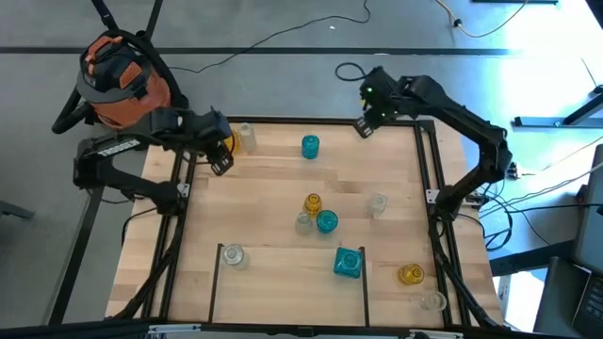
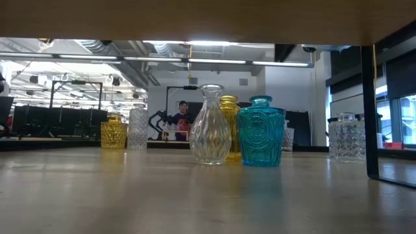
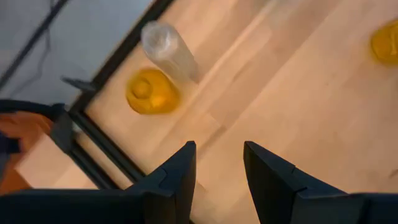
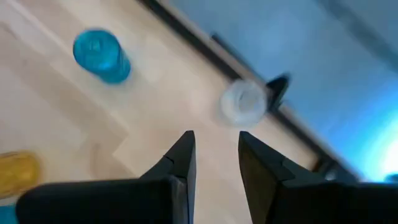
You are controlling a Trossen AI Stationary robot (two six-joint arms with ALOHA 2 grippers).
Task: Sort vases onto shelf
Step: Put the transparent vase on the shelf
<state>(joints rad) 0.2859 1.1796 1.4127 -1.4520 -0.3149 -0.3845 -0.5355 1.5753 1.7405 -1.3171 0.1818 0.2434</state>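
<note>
Several small glass vases stand upright on the pale-wood shelf (image 1: 273,188). A teal one (image 1: 310,146) is near the far edge. An amber (image 1: 312,203), a clear (image 1: 303,222) and a teal one (image 1: 326,221) cluster mid-panel. My left gripper (image 1: 221,160) is open and hovers at the far left corner beside an amber vase (image 3: 152,92) and a clear vase (image 3: 169,50). My right gripper (image 1: 363,127) is open and hovers at the far right corner, just short of a clear vase (image 4: 244,102), with the teal vase (image 4: 99,55) off to its side.
Nearer the front stand a clear vase (image 1: 232,255), a square teal vase (image 1: 348,263), an amber vase (image 1: 410,274) and a clear one (image 1: 432,300); another clear vase (image 1: 378,204) is right of centre. Black frame rails (image 1: 429,160) border the panel. A person (image 2: 183,117) shows far behind.
</note>
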